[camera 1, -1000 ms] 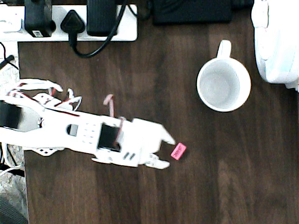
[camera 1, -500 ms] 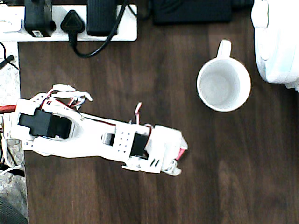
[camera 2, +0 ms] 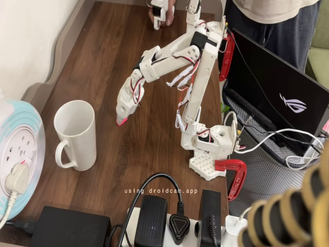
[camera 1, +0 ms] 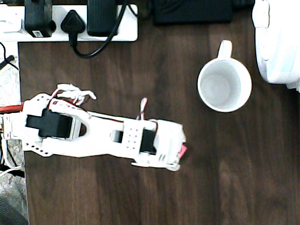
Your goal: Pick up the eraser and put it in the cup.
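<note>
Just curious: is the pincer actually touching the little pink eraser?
Touching. In the fixed view the pincer tip is at the eraser, which is still on the table.

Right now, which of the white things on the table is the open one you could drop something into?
The cup, the round mug with a loop handle, mouth facing up; the power strip is closed.

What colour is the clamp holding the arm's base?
Red; the clamp shows best in the fixed view.
</note>
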`<action>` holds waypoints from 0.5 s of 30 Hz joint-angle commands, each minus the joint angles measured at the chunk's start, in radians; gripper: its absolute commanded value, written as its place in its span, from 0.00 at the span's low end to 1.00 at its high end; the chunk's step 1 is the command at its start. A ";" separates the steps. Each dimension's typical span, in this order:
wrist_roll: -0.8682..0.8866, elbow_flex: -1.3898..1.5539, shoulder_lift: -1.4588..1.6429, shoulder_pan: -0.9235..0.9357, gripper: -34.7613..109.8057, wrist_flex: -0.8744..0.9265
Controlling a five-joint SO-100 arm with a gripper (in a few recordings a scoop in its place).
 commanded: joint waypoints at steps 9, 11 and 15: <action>-0.071 -0.057 -0.041 0.020 0.44 0.224; -0.064 -0.057 -0.052 0.020 0.44 0.225; -0.064 -0.077 -0.057 0.020 0.44 0.224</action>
